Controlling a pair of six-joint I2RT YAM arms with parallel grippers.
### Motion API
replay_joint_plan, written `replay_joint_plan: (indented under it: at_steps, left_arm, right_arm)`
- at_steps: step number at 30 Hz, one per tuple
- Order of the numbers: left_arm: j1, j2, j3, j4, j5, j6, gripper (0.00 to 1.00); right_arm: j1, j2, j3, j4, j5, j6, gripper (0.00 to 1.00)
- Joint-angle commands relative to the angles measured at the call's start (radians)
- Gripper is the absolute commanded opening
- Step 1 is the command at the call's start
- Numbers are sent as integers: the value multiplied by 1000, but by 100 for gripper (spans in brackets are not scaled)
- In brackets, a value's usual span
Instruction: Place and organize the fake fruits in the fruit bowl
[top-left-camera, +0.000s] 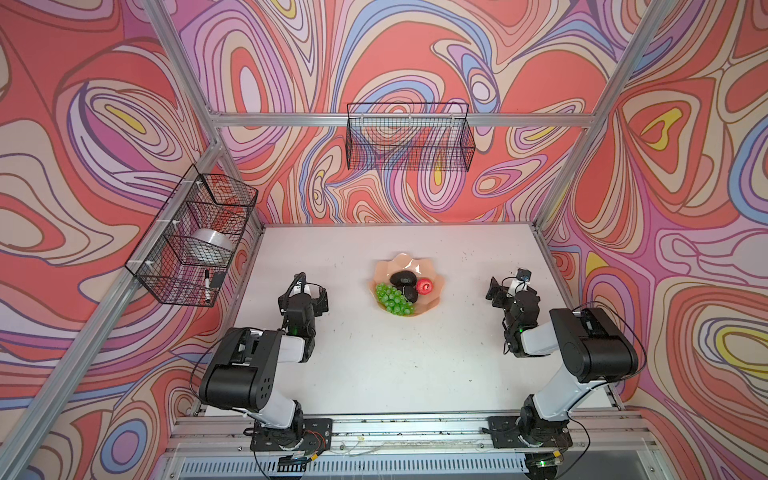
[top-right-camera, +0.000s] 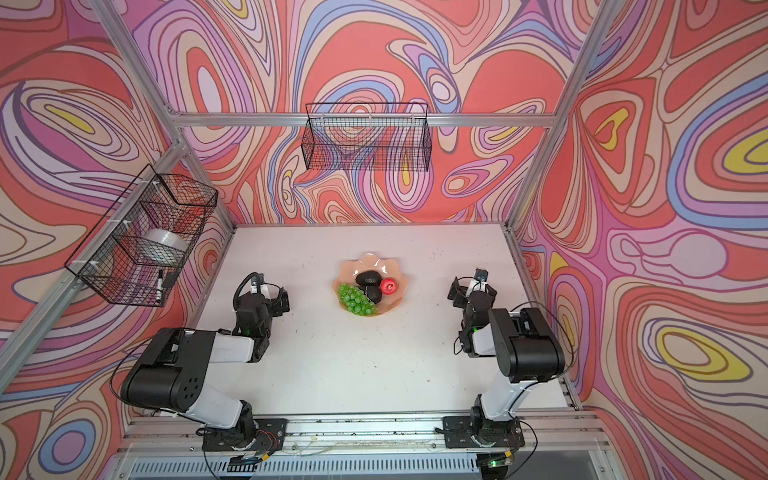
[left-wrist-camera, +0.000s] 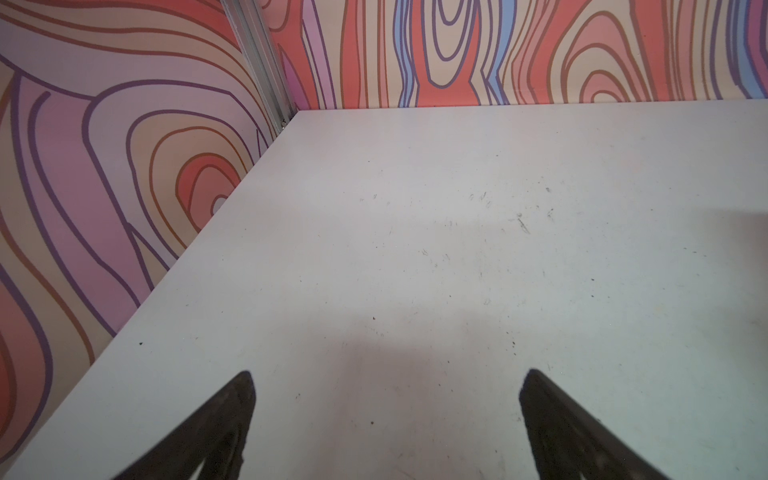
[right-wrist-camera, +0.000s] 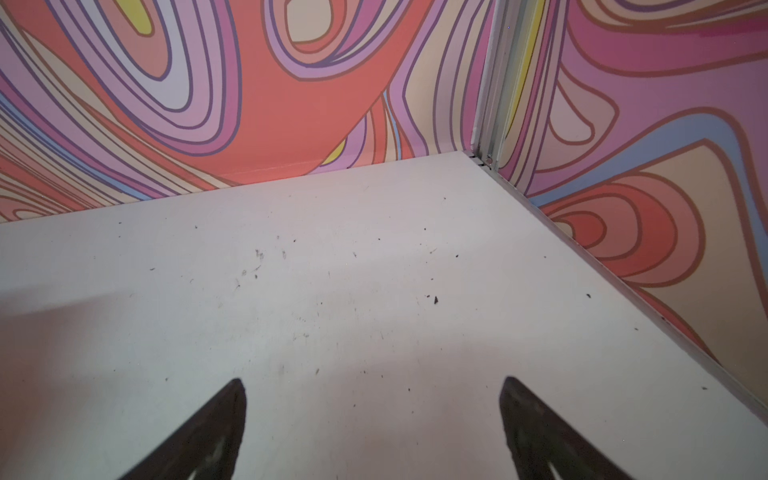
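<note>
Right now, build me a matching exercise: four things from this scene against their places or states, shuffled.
Things:
1. grapes
2. apple
3. marker
4. left gripper

Places or states:
A. open, above bare table
B. in the bowl, right of the avocados
C. in the side wire basket
D. in the bowl, at its left front rim

Pairs: 1-D; 2-B; 3-C; 4-A
</note>
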Motion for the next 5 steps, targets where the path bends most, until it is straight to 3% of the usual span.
replay_joint_plan:
  at_steps: [1, 5]
  left_arm:
    - [2, 5, 12, 7, -6, 2, 100]
    - [2, 4, 12, 10, -6, 3, 100]
  right_arm:
    - [4, -1, 45, -97, 7, -10, 98]
    - [5, -2, 26, -60, -68, -39, 98]
